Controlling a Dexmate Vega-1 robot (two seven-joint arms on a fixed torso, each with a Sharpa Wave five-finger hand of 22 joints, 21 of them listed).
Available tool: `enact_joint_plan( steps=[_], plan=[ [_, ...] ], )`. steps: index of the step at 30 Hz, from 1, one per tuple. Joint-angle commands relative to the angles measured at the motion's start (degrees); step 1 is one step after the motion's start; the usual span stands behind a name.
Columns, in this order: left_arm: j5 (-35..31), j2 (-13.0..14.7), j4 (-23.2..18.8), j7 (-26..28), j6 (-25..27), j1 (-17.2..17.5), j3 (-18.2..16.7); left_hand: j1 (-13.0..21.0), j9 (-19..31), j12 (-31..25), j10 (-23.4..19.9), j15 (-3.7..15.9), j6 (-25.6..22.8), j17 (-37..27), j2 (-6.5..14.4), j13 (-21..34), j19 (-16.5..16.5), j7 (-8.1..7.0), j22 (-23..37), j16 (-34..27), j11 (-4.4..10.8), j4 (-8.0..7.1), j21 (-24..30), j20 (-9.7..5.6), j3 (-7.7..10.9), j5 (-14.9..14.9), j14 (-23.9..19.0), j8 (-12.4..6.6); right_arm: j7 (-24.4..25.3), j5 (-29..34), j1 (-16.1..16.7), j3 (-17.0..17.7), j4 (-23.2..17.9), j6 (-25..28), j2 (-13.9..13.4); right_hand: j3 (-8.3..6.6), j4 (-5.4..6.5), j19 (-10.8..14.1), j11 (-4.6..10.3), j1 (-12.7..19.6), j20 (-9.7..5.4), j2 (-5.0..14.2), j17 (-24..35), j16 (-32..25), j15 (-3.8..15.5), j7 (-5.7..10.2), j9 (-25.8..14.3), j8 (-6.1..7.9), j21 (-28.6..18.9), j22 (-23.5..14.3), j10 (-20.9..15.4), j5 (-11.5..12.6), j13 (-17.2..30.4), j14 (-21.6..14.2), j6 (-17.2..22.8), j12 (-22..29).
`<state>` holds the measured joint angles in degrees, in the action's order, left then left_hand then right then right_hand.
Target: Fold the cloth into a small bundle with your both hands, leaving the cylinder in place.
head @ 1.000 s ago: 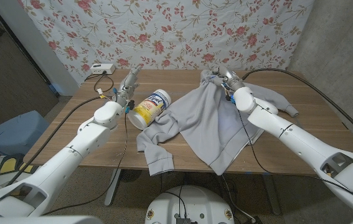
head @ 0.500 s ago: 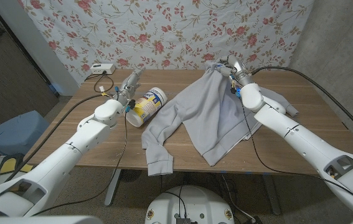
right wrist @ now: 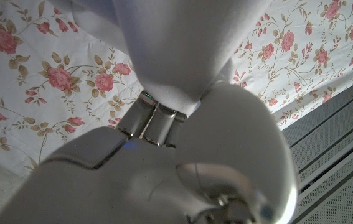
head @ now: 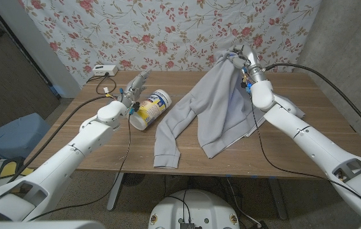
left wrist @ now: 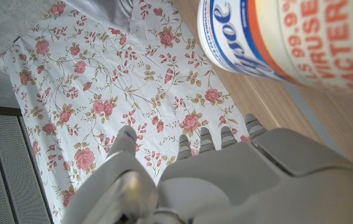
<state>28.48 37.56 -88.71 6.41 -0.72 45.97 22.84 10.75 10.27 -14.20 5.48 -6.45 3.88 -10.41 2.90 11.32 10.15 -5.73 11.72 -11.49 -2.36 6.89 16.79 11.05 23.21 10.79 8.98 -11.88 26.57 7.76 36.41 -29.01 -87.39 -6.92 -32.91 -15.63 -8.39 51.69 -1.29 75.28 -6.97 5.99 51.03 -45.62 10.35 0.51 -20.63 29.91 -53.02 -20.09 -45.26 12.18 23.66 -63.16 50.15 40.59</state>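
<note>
A grey sweatshirt-like cloth (head: 215, 111) hangs from my right hand (head: 240, 58), which grips its top edge raised above the table's back right. Its lower part drapes onto the wooden table (head: 91, 149), with a sleeve (head: 165, 147) trailing to the front edge. In the right wrist view the cloth (right wrist: 164, 43) bunches above my right hand (right wrist: 164, 168). A white and yellow wipes cylinder (head: 149, 108) lies on its side left of the cloth, apart from it. My left hand (head: 134, 87) stands just behind the cylinder (left wrist: 301, 37), fingers (left wrist: 208, 142) apart, holding nothing.
A white box (head: 101, 69) with a cable sits at the table's back left corner. Black cables run along both arms. A blue bin (head: 11, 135) stands on the floor to the left. A floral sheet (head: 167, 32) hangs behind the table.
My right hand has lifted the cloth higher and farther back. The cloth has drawn up and away from the cylinder, and its hem has slid back. My left hand has barely moved.
</note>
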Motion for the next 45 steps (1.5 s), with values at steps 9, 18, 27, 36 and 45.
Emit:
enact_joint_plan(
  steps=[9, 18, 27, 36, 45],
  plan=[
    [-1.07, 0.93, -1.99, -0.15, 1.69, -1.15, 0.69, 0.70, 0.17, -0.15, -0.17, -0.11, -0.46, 0.00, 0.07, 0.23, -0.20, -0.06, 0.18, -0.06, 0.00, 0.56, 0.14, 0.44, 0.14, -0.09, -0.09, 0.02, 2.86, 0.28, 0.03, 5.29, -2.64, -8.11, -1.04, 0.54, 0.39, -0.99, 1.83, 3.46, -3.00, 2.69, 1.48, 0.45, 2.32, -0.12, -0.58, 0.27, -1.84, -0.65, -1.61, 0.05, 8.96, -1.28, -0.06, 6.61],
    [-1.24, -0.35, 0.27, -1.76, -0.10, -2.69, 1.40, 0.79, 0.18, -0.11, -0.28, -0.18, -0.52, 0.00, 0.05, 0.24, -0.23, -0.07, 0.18, 0.02, -0.03, 0.64, 0.09, 0.48, 0.14, -0.10, -0.16, 0.13, -1.04, -0.68, 2.03, 8.44, -10.91, -3.43, -4.07, 0.81, 0.59, -1.54, 1.83, 3.54, -3.16, 2.68, 2.41, 0.88, 2.33, 0.14, -0.78, 0.24, -3.15, -0.89, -1.57, 0.07, 9.13, -1.12, -0.09, 6.73],
    [-2.56, -0.53, 1.29, -3.24, -0.66, -5.12, 2.28, 0.83, 0.18, -0.04, -0.29, -0.15, -0.63, -0.01, 0.00, 0.25, -0.21, -0.07, 0.17, 0.14, -0.07, 0.70, 0.03, 0.52, 0.11, -0.10, -0.07, 0.20, -2.56, -1.84, 6.99, 12.51, -19.79, -1.04, -6.76, 1.04, 0.63, -1.81, 1.81, 3.76, -3.26, 2.63, 3.25, 1.09, 2.40, -0.10, -0.98, 0.26, -4.46, -1.05, -1.70, 0.12, 9.18, -1.39, 0.00, 6.82],
    [-3.56, -1.45, 3.21, -5.67, -2.78, -6.99, 3.54, 0.87, 0.19, 0.01, -0.33, -0.14, -0.88, -0.02, -0.05, 0.25, -0.16, 0.27, 0.17, 0.19, -0.07, 0.75, -0.05, 0.53, 0.08, -0.11, -0.13, 0.21, -5.19, -5.62, 12.59, 18.11, -27.45, 1.08, -9.22, 1.30, 0.67, -2.18, 1.74, 3.95, -3.42, 2.56, 3.79, 1.54, 2.43, -0.18, -0.97, 0.18, -5.78, -1.15, -1.85, 0.18, 9.14, -1.57, 0.17, 6.83],
    [-3.78, -0.80, 2.73, -7.20, -3.59, -6.41, 3.80, 0.92, 0.19, 0.01, -0.56, -0.18, -1.20, -0.03, -0.14, 0.26, -0.17, 0.38, 0.17, 0.26, -0.13, 0.82, -0.11, 0.54, 0.03, -0.11, -0.13, 0.22, -7.87, -9.02, 19.83, 24.79, -36.05, 3.93, -11.76, 1.57, 0.73, -2.50, 1.59, 4.14, -3.55, 2.52, 4.08, 2.07, 2.43, -0.19, -1.09, 0.13, -7.11, -1.15, -2.02, 0.22, 9.19, -1.75, 0.30, 6.86]
  ],
)
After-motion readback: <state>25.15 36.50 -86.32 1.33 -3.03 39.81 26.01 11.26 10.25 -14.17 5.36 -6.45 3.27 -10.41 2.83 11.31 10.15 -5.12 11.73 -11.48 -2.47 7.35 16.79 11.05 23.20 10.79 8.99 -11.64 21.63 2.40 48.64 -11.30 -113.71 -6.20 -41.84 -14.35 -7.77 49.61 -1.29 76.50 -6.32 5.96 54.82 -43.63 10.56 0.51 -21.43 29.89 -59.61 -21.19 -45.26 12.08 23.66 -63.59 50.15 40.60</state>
